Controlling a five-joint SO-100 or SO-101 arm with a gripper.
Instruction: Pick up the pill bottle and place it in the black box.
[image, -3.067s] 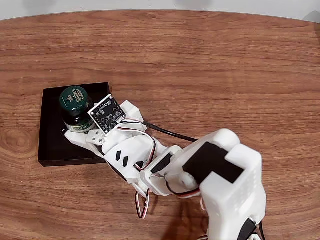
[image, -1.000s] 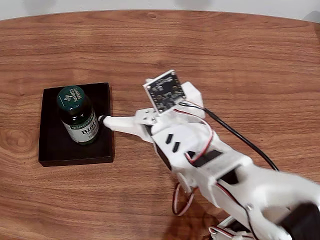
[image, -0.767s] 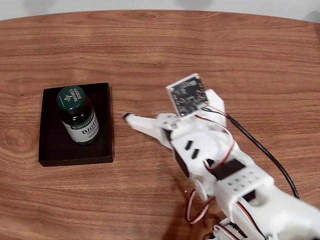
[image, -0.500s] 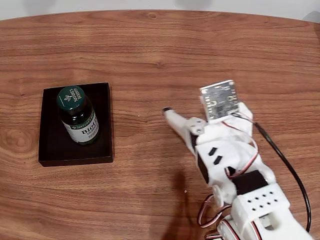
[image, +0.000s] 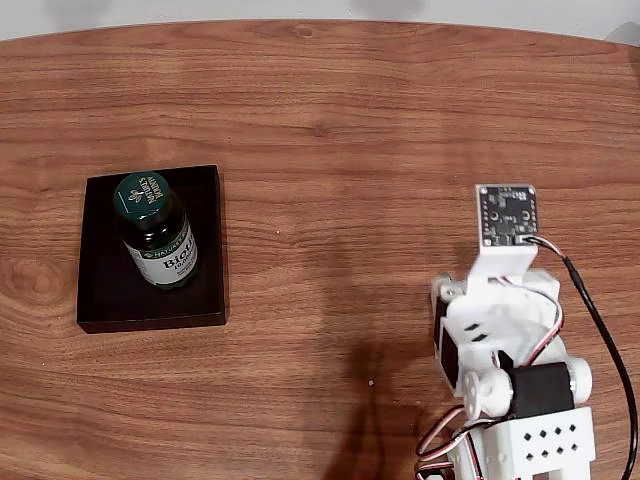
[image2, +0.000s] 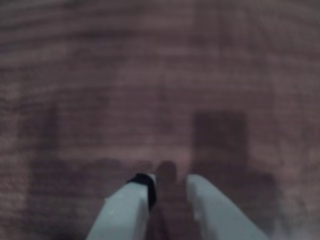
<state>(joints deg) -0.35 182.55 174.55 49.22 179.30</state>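
The pill bottle (image: 156, 231) stands upright inside the black box (image: 102, 298) at the left of the fixed view, its green cap facing up and its white-and-green label turned toward the lower right. The bottle sits in the upper middle part of the box, with bare black floor showing on both sides and below it. The box lies flat on the wooden surface (image: 330, 120).

The white arm (image: 505, 350) is at the lower right of the fixed view, well apart from the box, with a small circuit board (image: 506, 214) at its top end and a black cable (image: 600, 335) running down its right side.

In the wrist view, which is blurred, the hand (image2: 169, 186) shows two pale fingers (image2: 131, 210) with a narrow gap between their tips. Nothing is held between them; they hang over bare wood grain.
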